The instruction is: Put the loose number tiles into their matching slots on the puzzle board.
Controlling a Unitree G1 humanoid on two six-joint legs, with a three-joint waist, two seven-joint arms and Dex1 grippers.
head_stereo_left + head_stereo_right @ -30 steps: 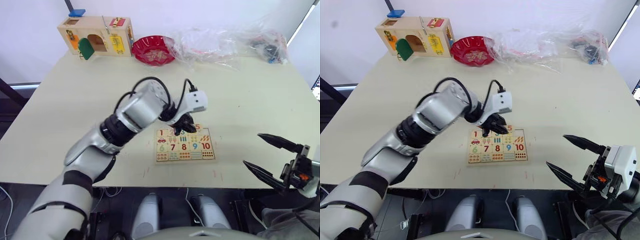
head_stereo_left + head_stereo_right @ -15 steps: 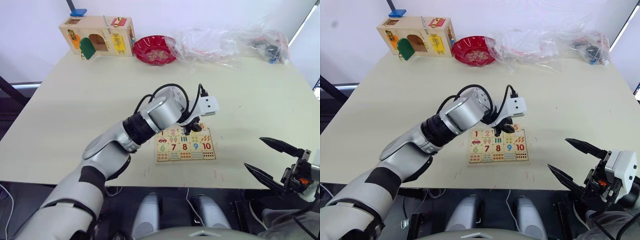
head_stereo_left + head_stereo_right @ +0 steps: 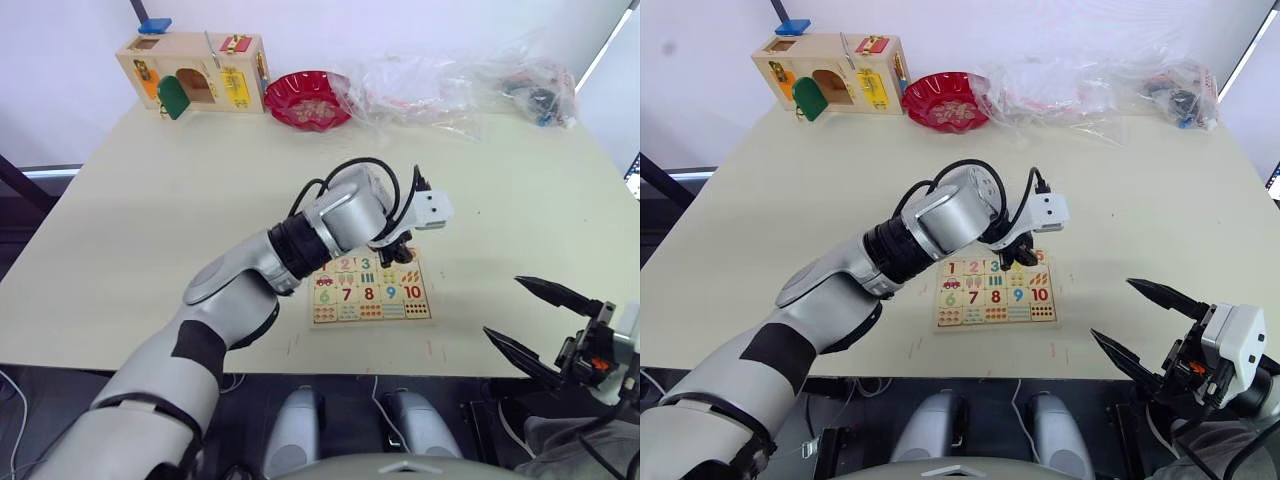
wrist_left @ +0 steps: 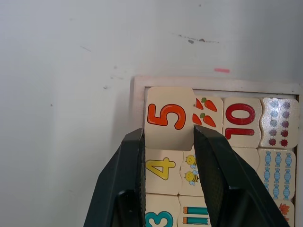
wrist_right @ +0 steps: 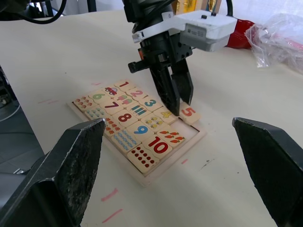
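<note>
Right gripper (image 3: 1145, 330), nearest the viewer, is off the near right of the puzzle board (image 5: 195, 142): its two black fingers are spread wide with nothing between them, well apart from the board.

The puzzle board lies flat on the table (image 3: 150, 200). Tiles 1 to 4 sit in its far row, with picture squares, tiles 6 to 10 and dot squares in the rows nearer the viewer.

Left gripper (image 4: 168, 146), at the board's far right corner, has its two fingers standing either side of the near edge of the tile 5 (image 4: 166, 118). They are narrowly parted, and they are gripping it. The tile lies beside tile 4 (image 4: 160, 169), over the last slot of that row. In the right wrist view it looks tilted, one edge riding up on the rim rather than lying flush. Judged step: seating this last loose tile. The left arm is far the nearer, and the tile lies directly ahead of its fingertips, toward the corner.

Beyond the board, at the table's far edge: a wooden latch box (image 3: 190, 72), a red bowl (image 3: 308, 98) and clear plastic bags (image 3: 450, 85).
</note>
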